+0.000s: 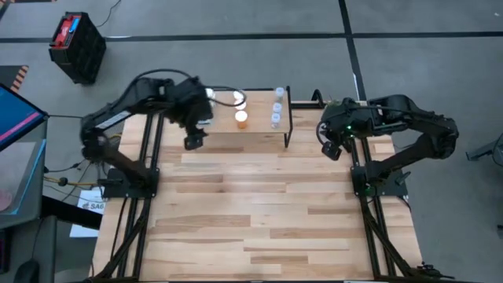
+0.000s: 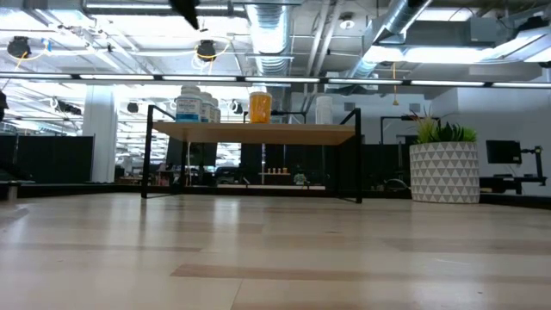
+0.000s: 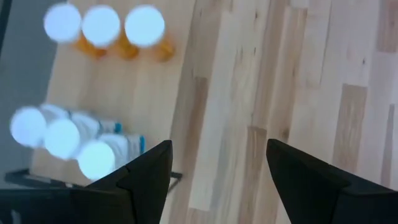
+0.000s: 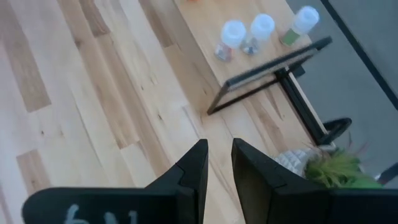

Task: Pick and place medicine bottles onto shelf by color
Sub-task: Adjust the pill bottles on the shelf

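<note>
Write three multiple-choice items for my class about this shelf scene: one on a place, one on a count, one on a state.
1. Where do the orange bottles stand?
A. on the shelf
B. on the tabletop
C. in the plant pot

2. How many clear bottles stand in a row?
A. one
B. three
C. five

3. How does the left claw stand?
A. shut on a bottle
B. open and empty
C. shut and empty

Answers: 1 A, the left wrist view shows them on the shelf's wooden top; 2 B, the right wrist view shows three white caps; 3 B, a wide gap separates its fingers with nothing between.
</note>
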Action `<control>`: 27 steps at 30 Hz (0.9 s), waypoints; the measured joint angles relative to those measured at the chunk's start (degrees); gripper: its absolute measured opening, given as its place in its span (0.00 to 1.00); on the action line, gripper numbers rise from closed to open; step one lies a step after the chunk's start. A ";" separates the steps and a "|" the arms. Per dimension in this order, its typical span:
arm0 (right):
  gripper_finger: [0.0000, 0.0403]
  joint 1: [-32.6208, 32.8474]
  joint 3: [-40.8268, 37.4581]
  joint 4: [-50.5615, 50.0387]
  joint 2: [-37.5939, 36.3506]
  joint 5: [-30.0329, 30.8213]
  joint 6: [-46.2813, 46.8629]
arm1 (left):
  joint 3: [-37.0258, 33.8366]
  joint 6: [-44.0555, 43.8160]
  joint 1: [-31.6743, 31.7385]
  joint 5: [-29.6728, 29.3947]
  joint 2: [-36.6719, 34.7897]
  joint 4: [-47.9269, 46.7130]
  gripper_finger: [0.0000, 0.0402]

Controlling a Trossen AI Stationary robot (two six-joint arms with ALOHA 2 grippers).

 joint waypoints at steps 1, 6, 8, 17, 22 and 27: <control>0.23 0.17 0.00 0.87 0.19 0.02 -0.32 | -3.41 -0.25 0.00 0.01 -2.34 1.45 0.62; 0.23 0.30 0.00 2.75 2.25 0.08 -1.84 | -19.77 -0.70 0.00 0.94 -13.10 9.18 0.62; 0.23 0.30 0.00 3.29 3.44 0.11 -1.86 | -25.99 -0.72 0.00 1.92 -17.28 13.29 0.62; 0.23 -0.08 -0.04 5.49 9.65 0.21 -9.47 | -49.82 -5.06 0.00 4.44 -33.29 31.19 0.62; 0.23 -2.78 -0.04 14.25 12.17 0.25 -17.39 | -61.93 -10.59 0.02 4.33 -41.50 43.27 0.62; 0.22 -6.60 0.00 21.62 13.40 1.30 -25.30 | -72.02 -15.83 0.02 4.31 -48.91 53.88 0.62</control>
